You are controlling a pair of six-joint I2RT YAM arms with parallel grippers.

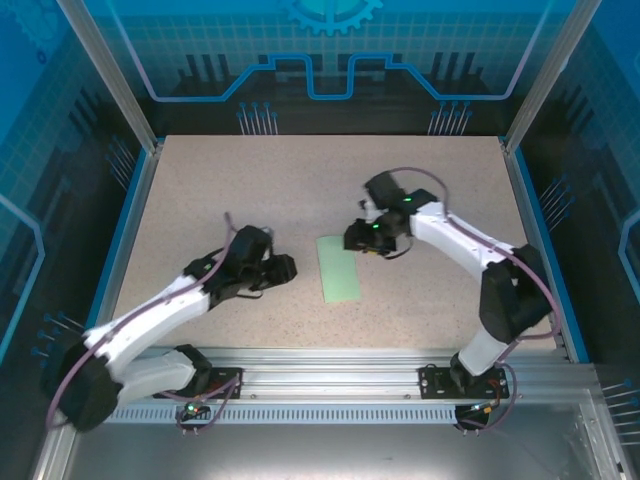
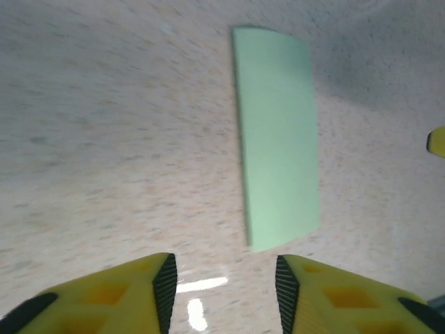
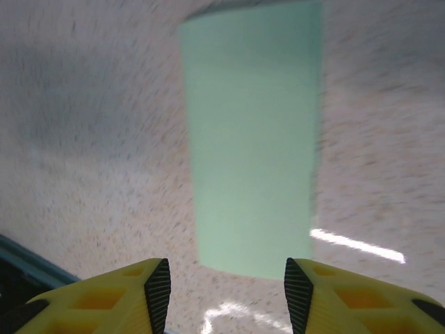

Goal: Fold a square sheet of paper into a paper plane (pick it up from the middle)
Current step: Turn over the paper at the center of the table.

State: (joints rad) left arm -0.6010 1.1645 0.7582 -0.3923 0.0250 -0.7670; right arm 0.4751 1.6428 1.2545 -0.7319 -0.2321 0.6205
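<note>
The pale mint-green sheet of paper (image 1: 338, 268) lies flat on the speckled table as a long narrow rectangle, about half as wide as it is long. My left gripper (image 1: 288, 268) hovers just left of it, open, with bare table between its yellow fingers. In the left wrist view the paper (image 2: 278, 132) lies ahead and slightly right of the left gripper (image 2: 226, 278). My right gripper (image 1: 354, 238) sits at the paper's far end, open and holding nothing. In the right wrist view the paper (image 3: 254, 132) stretches away from just ahead of the right gripper (image 3: 228, 282).
The tabletop (image 1: 250, 190) is a beige speckled board with blue side rails (image 1: 135, 200) and an aluminium rail (image 1: 330, 360) along the near edge. A yellow fingertip of the right gripper (image 2: 437, 141) pokes in at the right edge of the left wrist view.
</note>
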